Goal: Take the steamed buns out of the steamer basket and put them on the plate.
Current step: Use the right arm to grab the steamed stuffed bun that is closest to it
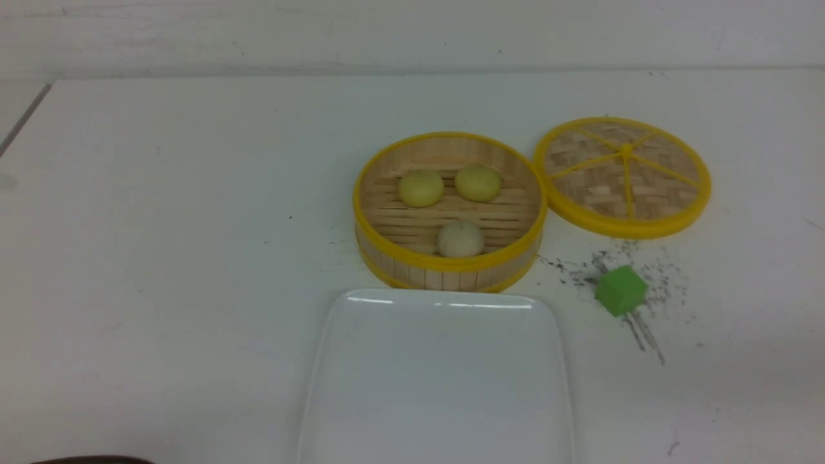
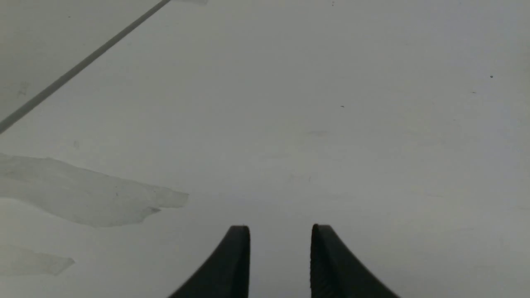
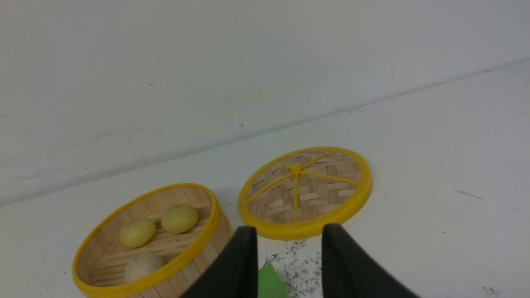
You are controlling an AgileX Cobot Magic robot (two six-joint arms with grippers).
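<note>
As only their black finger ends were shown, the left gripper (image 2: 280, 227) and right gripper (image 3: 290, 227) were noted part-open, nothing held. Three small dome-shaped steamed buns (image 1: 421, 187) were found inside the round bamboo steamer basket (image 1: 451, 274); the glossy white rectangular plate (image 1: 438, 386) was cut off at its near end.

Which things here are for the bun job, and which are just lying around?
For the job: three steamed buns, all in the steamer basket; the white plate, with no bun on it yet.
Just lying around: the woven lid; the green cube.
</note>
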